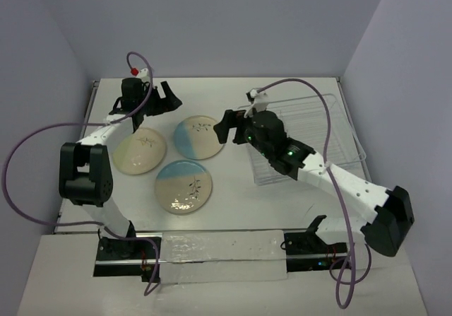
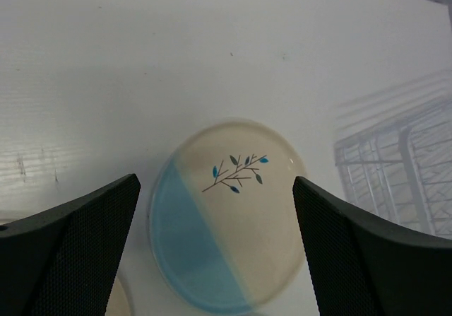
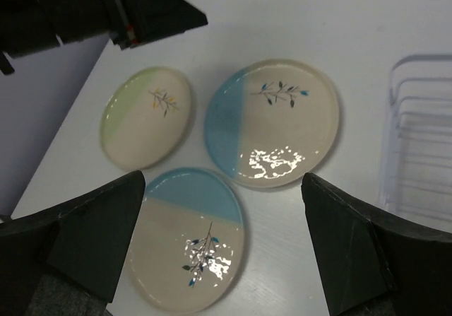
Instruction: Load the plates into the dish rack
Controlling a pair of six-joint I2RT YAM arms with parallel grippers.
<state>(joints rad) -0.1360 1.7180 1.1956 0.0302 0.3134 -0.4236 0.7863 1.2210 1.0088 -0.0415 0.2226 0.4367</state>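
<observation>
**Plates, three, round, ceramic.** All lie flat on the white table, grouped left of the dish rack. None is in the rack.

1. Far blue-and-cream plate. In the left wrist view it sits under the gap between the fingers of the left gripper. Those fingers are spread fully wide and hold nothing. The plate is half light blue and half cream, with a dark sprig bearing blue leaves.
2. Near blue-and-cream plate. In the right wrist view it shows low in the gap of the right gripper, closer to the left-hand finger. This gripper is also spread wide and empty. The sprig is on the cream half (glare partly covers it).
3. Green-and-cream plate. It is the leftmost, just beside the other two, and carries a small sprig.

**Rack.** Clear plastic. The right arm crosses above it in the top view.

**Views.**
- The right wrist view shows all three plates and the pale green tint, which shows only faintly from above.
- The left wrist view shows only one plate whole.
</observation>
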